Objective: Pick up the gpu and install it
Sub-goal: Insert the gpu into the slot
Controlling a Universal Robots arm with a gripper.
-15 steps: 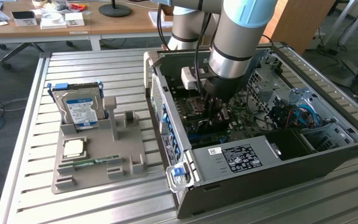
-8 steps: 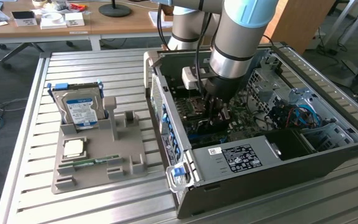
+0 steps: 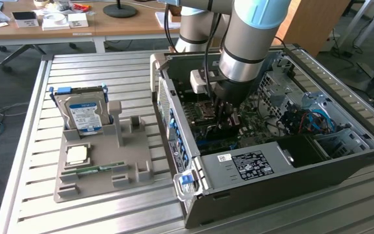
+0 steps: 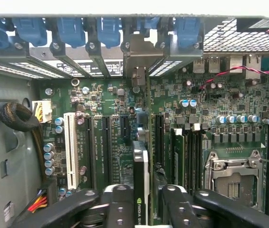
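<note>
The thin black gpu card (image 4: 141, 187) stands on edge between my two black fingers (image 4: 120, 209), seen end-on in the wrist view with its green logo facing the camera. My hand (image 4: 141, 211) is pinching it from both flat sides, so the card runs straight out from the fingertips toward the green motherboard (image 4: 110, 142). Its metal bracket end (image 4: 137, 61) reaches the row of blue slot clips (image 4: 72, 31) along the case's rear wall. The card's lower edge sits down among the long black expansion slots (image 4: 105, 147), in line with them; I cannot tell whether it is fully seated. A white slot (image 4: 70, 147) lies parallel a little way off to one side, and on the other side the square metal processor socket (image 4: 232, 178) sits near the card, with black memory slots (image 4: 191, 156) between them.

In the exterior view my hand (image 3: 225, 117) reaches down inside the open grey computer case (image 3: 252, 165), which lies on its side on the ribbed aluminium bench (image 3: 89, 214). The card itself is hard to make out there among the dark parts beneath my fingers. Well apart, toward the exterior view's left, a grey plastic parts holder (image 3: 102, 161) stands on the bench. It carries an upright silver hard drive with a blue-white label (image 3: 83, 114), a square silver processor chip (image 3: 78, 155) and a slim green memory stick (image 3: 99, 168).
</note>
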